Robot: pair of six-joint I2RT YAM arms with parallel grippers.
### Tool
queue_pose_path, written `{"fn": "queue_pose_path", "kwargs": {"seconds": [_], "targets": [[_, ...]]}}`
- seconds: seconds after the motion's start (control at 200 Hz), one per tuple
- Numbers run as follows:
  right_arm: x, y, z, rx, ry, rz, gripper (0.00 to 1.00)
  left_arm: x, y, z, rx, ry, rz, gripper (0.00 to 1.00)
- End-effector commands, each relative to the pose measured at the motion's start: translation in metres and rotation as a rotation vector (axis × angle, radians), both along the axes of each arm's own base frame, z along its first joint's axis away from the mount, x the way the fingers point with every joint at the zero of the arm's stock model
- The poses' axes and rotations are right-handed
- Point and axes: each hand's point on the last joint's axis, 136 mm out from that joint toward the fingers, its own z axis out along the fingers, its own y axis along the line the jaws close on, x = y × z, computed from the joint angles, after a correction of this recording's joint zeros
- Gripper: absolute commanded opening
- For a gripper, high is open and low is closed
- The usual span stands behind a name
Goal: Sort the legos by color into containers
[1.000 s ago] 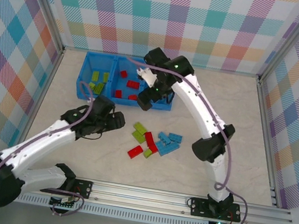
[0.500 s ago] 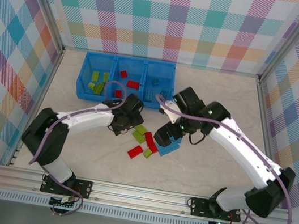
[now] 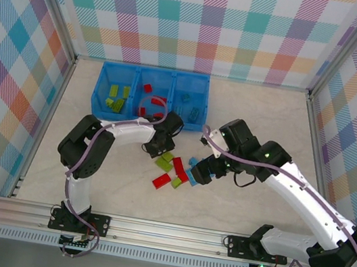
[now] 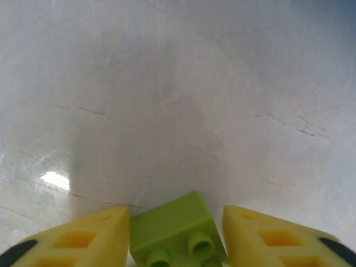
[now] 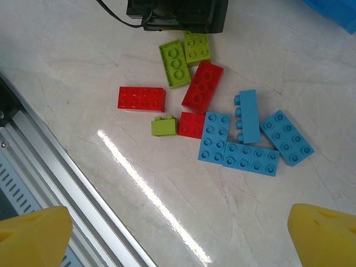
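Note:
Loose legos lie in a pile mid-table: lime green [image 3: 164,164], red [image 3: 161,180] and light blue [image 5: 251,158]. My left gripper [image 3: 160,149] is down at the pile's far edge. Its yellow fingers [image 4: 83,239] close on a lime green two-by-two lego [image 4: 178,231], which rests on the table. The same lego [image 5: 197,47] lies just under that gripper's black body. My right gripper [image 3: 201,171] hovers over the blue bricks, open wide with nothing between its fingers [image 5: 322,233]. The containers [image 3: 97,92], one blue tray of three compartments, hold green [image 3: 116,102], red [image 3: 159,100] and blue [image 3: 186,98] legos.
A metal rail [image 3: 169,231] runs along the near edge, also seen in the right wrist view as the rail [image 5: 67,183]. Checkered walls [image 3: 16,79] enclose the table on three sides. Bare tabletop [image 3: 269,121] lies right of the tray.
My left arm has swung right to the pile and its jaws are closing round a green lego. The right arm has come back from the tray and now hangs open over the blue bricks.

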Motion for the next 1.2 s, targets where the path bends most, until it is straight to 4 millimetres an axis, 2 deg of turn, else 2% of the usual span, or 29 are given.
{"fn": "queue_pose_path", "kwargs": {"seconds": [0.0, 0.195, 0.315, 0.4, 0.55, 0.67, 0.765, 0.86, 0.97, 1.06, 1.2], "targets": [[-0.002, 0.008, -0.001, 0.031, 0.028, 0.005, 1.00, -0.001, 0.000, -0.008, 0.019, 0.006, -0.008, 0.39], [-0.007, 0.017, -0.007, 0.090, 0.078, 0.001, 1.00, -0.003, 0.006, 0.000, 0.013, -0.014, 0.003, 0.32], [-0.004, 0.020, -0.004, 0.120, 0.060, -0.018, 1.00, 0.003, 0.025, 0.023, 0.065, -0.088, 0.032, 0.29], [-0.001, 0.022, 0.002, 0.150, 0.037, -0.023, 1.00, 0.010, 0.046, 0.056, 0.100, -0.197, 0.047, 0.26], [0.000, 0.026, 0.009, 0.187, 0.010, -0.011, 1.00, 0.021, 0.088, 0.132, 0.171, -0.429, 0.050, 0.21], [0.004, 0.030, 0.010, 0.223, -0.005, -0.021, 1.00, 0.025, 0.143, 0.185, 0.273, -0.558, 0.131, 0.21], [0.008, 0.034, 0.013, 0.255, -0.023, -0.036, 1.00, 0.034, 0.194, 0.208, 0.321, -0.575, 0.239, 0.21], [0.009, 0.036, 0.016, 0.284, -0.036, -0.039, 1.00, 0.052, 0.233, 0.215, 0.345, -0.563, 0.317, 0.21], [0.008, 0.035, 0.016, 0.299, -0.041, -0.044, 1.00, 0.087, 0.254, 0.206, 0.355, -0.518, 0.338, 0.21], [0.007, 0.033, 0.015, 0.297, -0.038, -0.055, 1.00, 0.119, 0.261, 0.191, 0.353, -0.465, 0.340, 0.22], [0.003, 0.025, 0.016, 0.297, -0.038, -0.075, 1.00, 0.165, 0.250, 0.171, 0.305, -0.462, 0.310, 0.28]]}}
